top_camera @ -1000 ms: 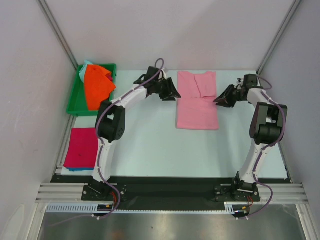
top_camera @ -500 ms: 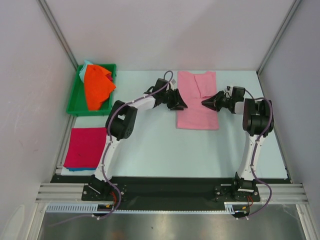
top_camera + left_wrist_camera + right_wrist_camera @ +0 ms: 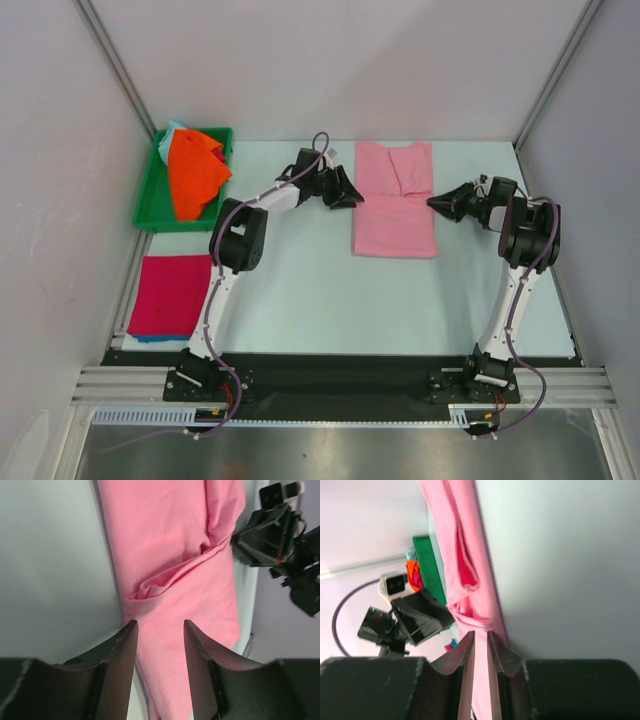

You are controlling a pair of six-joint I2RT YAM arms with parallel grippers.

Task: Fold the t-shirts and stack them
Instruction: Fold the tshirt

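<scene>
As pink t-shirt (image 3: 394,215) lies between, left jaws half-open, right jaws ajar, both empty

The partly folded shirt (image 3: 394,200) lies between left gripper (image 3: 352,190) and right gripper (image 3: 436,202). The tray (image 3: 150,190), back left, holds a crumpled shirt (image 3: 193,175), with folded shirts (image 3: 165,293) before it.

There are t-shirts in four colours. One pink t-shirt (image 3: 393,205) lies on the single counter (image 3: 300,280). One orange t-shirt (image 3: 193,175) sits in the one green tray (image 3: 148,192). One magenta t-shirt (image 3: 163,293) lies folded.

Teal cloth shows in two places: a teal strip (image 3: 150,339) under the magenta one and a teal corner (image 3: 173,128) in the tray. How many shirts that makes cannot be told.

There are two arms, the left arm (image 3: 212,300) and the right arm (image 3: 508,305). Each carries one tool, the left end effector (image 3: 159,626) and the right end effector (image 3: 481,634), and each of those has two fingers (image 3: 120,650).
</scene>
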